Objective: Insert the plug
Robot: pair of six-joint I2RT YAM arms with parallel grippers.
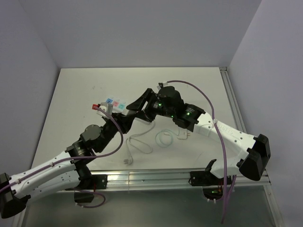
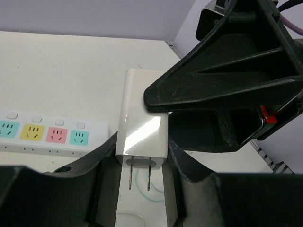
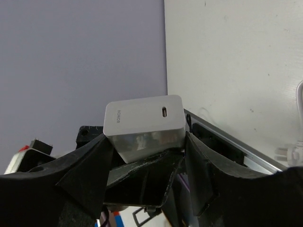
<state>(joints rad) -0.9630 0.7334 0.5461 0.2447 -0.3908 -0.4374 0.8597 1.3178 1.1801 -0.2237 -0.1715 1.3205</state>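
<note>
The white plug point(image 2: 142, 123) hangs in the air between both grippers, its two metal prongs pointing back at the left wrist camera. My left gripper point(image 2: 142, 156) has its fingers against both broad sides of the plug near the prong end. My right gripper point(image 3: 144, 142) is shut on the plug point(image 3: 144, 120) at the end with the small port, and one of its black fingers point(image 2: 222, 80) lies across the plug's top. From above the two grippers meet point(image 1: 130, 113) over the white power strip point(image 1: 110, 104), whose coloured sockets point(image 2: 47, 135) lie flat on the table.
A white cable point(image 1: 139, 142) and a pale green cable loop point(image 1: 165, 138) lie on the table near the front. The table's metal rail point(image 1: 189, 175) runs along the near edge. Grey walls close in the back and sides.
</note>
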